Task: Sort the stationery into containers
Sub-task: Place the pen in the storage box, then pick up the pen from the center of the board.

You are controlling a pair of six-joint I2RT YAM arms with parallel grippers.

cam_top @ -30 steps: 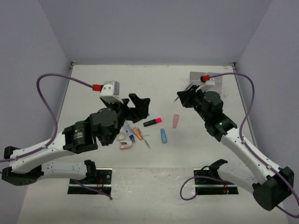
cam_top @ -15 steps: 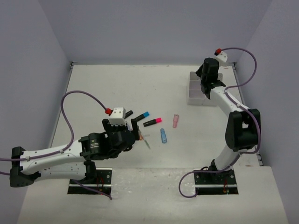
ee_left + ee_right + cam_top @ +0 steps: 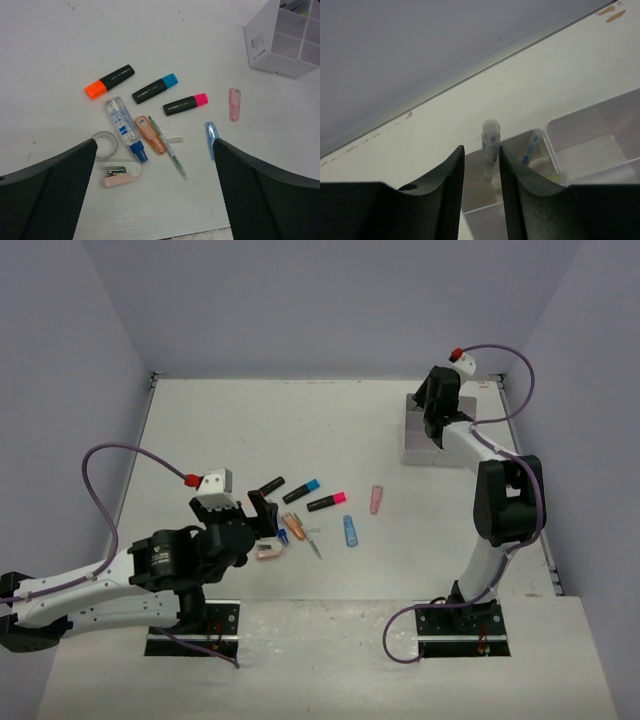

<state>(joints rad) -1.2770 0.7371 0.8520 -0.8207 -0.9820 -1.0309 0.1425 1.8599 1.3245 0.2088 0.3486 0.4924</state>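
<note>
1. Your left gripper (image 3: 260, 515) hovers over the near-left part of the white tabletop (image 3: 200, 430), fingers spread wide with nothing between them.
2. Below it lie three black highlighters in a slanting row: the orange-capped highlighter (image 3: 110, 81) on the left, the blue-capped highlighter (image 3: 155, 88) in the middle and the pink-capped highlighter (image 3: 185, 104) on the right.
3. Nearer to you, a small clear bottle with a blue cap (image 3: 124, 127) lies just beside a translucent copper-orange piece (image 3: 150, 135). A thin green pen (image 3: 171, 152) runs along that piece's right side.
4. A clear tape ring (image 3: 106, 142) and a pale pink clip-like piece (image 3: 120, 175) sit at the near-left of the cluster.
5. A translucent blue piece (image 3: 212, 136) and a translucent pink piece (image 3: 234, 103) lie apart to the right.
6. The white plastic organiser box (image 3: 415, 445) stands at the far right, well apart from the cluster.
7. Your right gripper (image 3: 480, 150) hangs over an outer compartment, fingers slightly parted, the gap wider than the clear capped pen (image 3: 490, 145) standing between them. You cannot tell whether a finger touches it.
8. A blue-inked pen (image 3: 531, 146) leans in the same compartment.
</note>
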